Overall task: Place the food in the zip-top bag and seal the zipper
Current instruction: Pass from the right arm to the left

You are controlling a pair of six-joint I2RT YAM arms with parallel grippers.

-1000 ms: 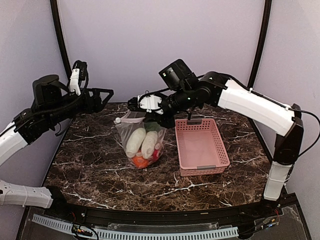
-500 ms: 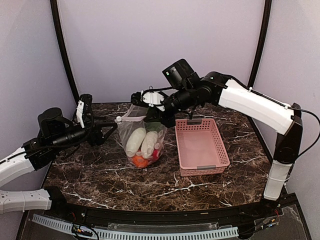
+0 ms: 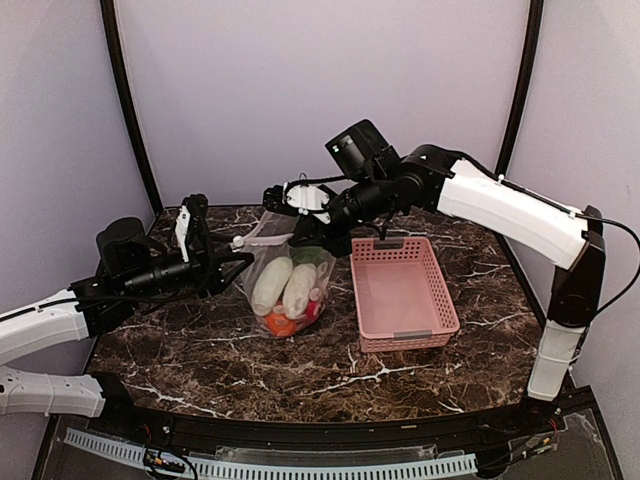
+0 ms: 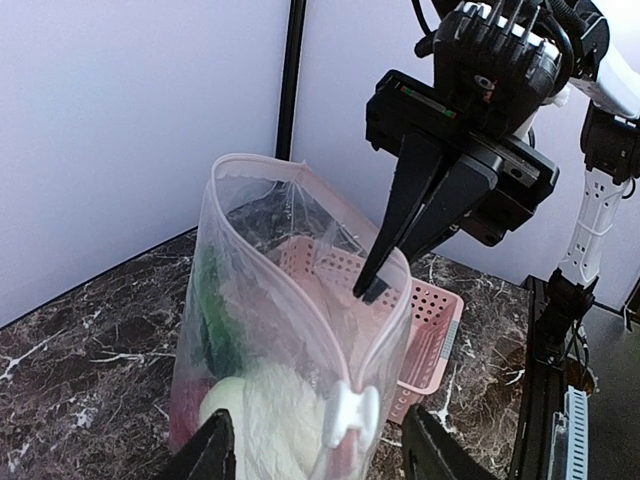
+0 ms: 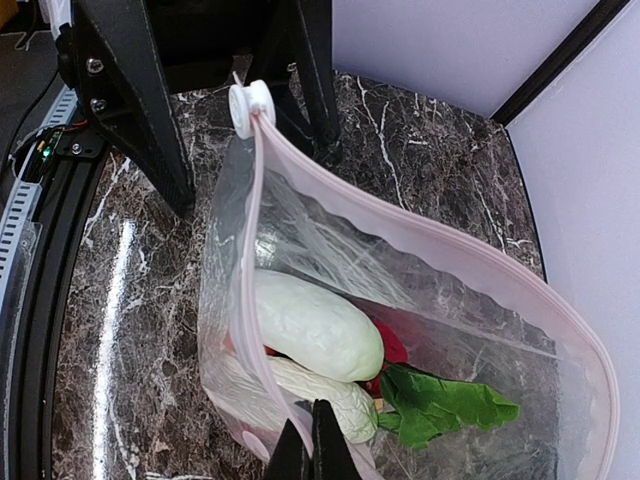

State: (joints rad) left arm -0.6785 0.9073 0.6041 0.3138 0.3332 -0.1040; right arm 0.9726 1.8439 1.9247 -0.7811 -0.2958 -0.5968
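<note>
Clamped tight with the right gripper (image 5: 310, 445) on one lip of the zip-top bag (image 3: 287, 285), presumably to hold the floppy plastic upright on the marble table (image 3: 200, 350) and stretch the mouth taut. Already loaded, by the look of it: white radishes (image 5: 310, 325), green leaves (image 5: 440, 405) and red and orange balls (image 3: 283, 322) at the bottom, all inside. Not yet sealed: gaping wide at the mouth, with the slider (image 4: 345, 415) parked at the end of the zipper (image 5: 400, 222) nearest the left arm. Spread apart and grasping nothing at the left gripper (image 4: 325, 445), one finger either side of that slider and just short of it. Likely lined up to nip it and draw it along the track toward the pinched end. Just beside the bag, toward the right arm, a pink basket (image 3: 400, 290). Worth watching for lips failing to meet ahead of the slider.
</note>
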